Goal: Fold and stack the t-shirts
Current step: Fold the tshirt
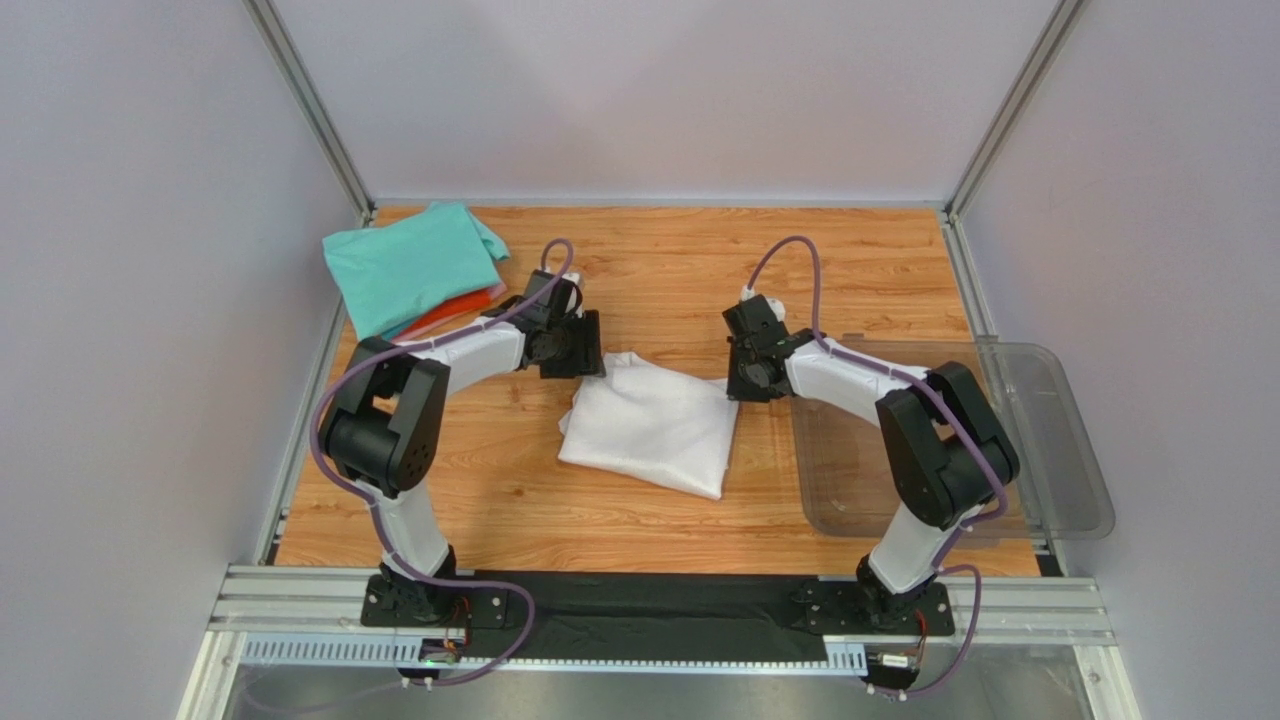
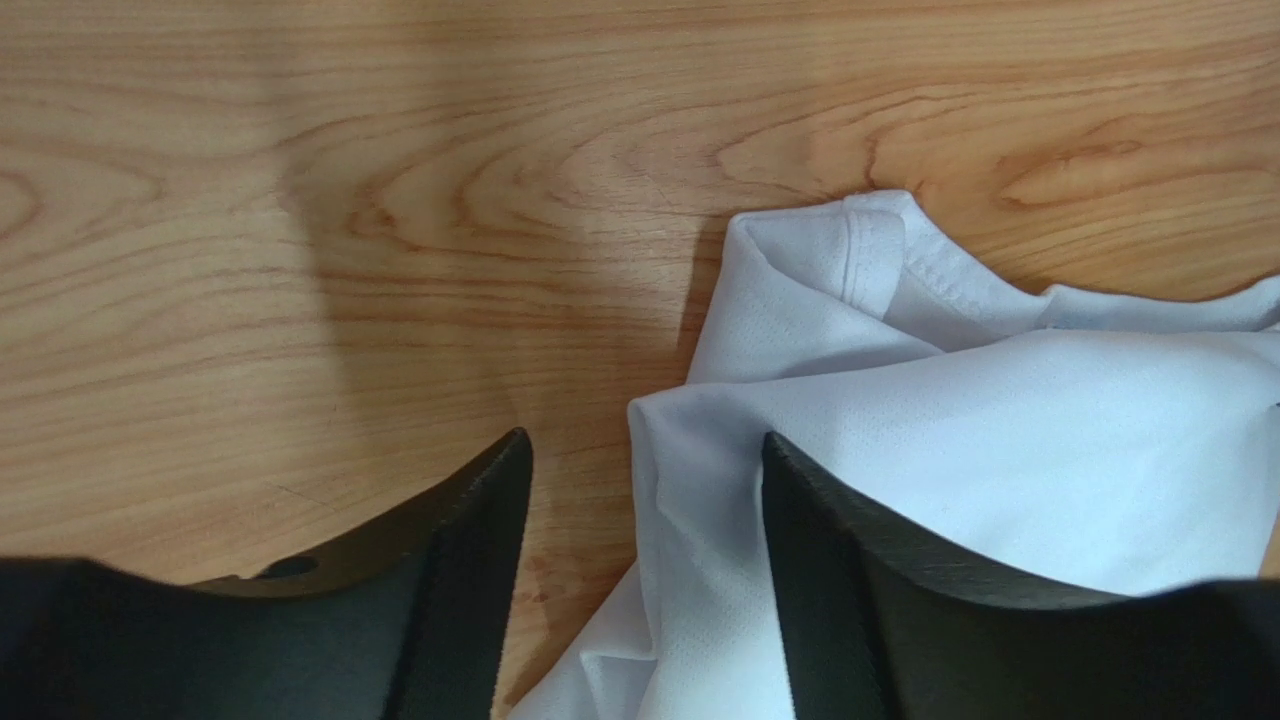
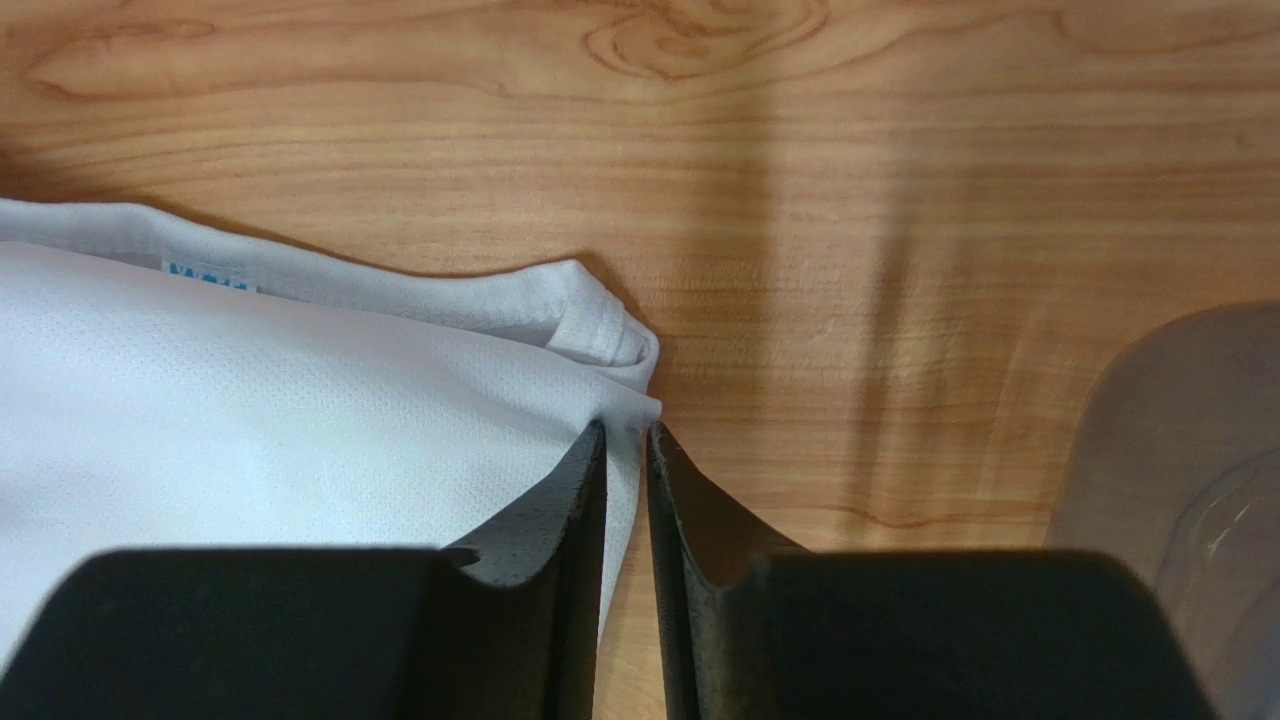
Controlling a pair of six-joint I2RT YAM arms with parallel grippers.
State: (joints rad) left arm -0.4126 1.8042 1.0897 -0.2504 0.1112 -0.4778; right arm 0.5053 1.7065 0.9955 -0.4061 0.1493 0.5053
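**Fingers (image 2: 466, 585) working both far corners of one fold**

Black and wedge-shaped, the jaws of the left gripper (image 2: 643, 438) are standing wide apart and holding nothing. The folded edge of the white t-shirt (image 2: 977, 450) is lying in the gap over bare wood. Across from it, the right gripper (image 3: 624, 428) is showing only a thin slit between its jaws, with the shirt's hemmed corner touching the tips. I am not able to tell whether any cloth is pinched there.

I am reading the arms as handling the two far corners of one fold, which would explain why they are sitting at either end of that edge.

The white shirt is lying mid-table (image 1: 661, 263) as a lumpy, roughly four-sided packet. Its fine-pored knit is looking matte and soft, and a small blue neck label (image 3: 206, 275) is peeking out.

Further out, a teal t-shirt (image 1: 413, 263) is resting on an orange-red t-shirt (image 1: 466, 308) at the far left, likely the stack. A clear plastic bin (image 1: 1089, 495) is sitting at the right.
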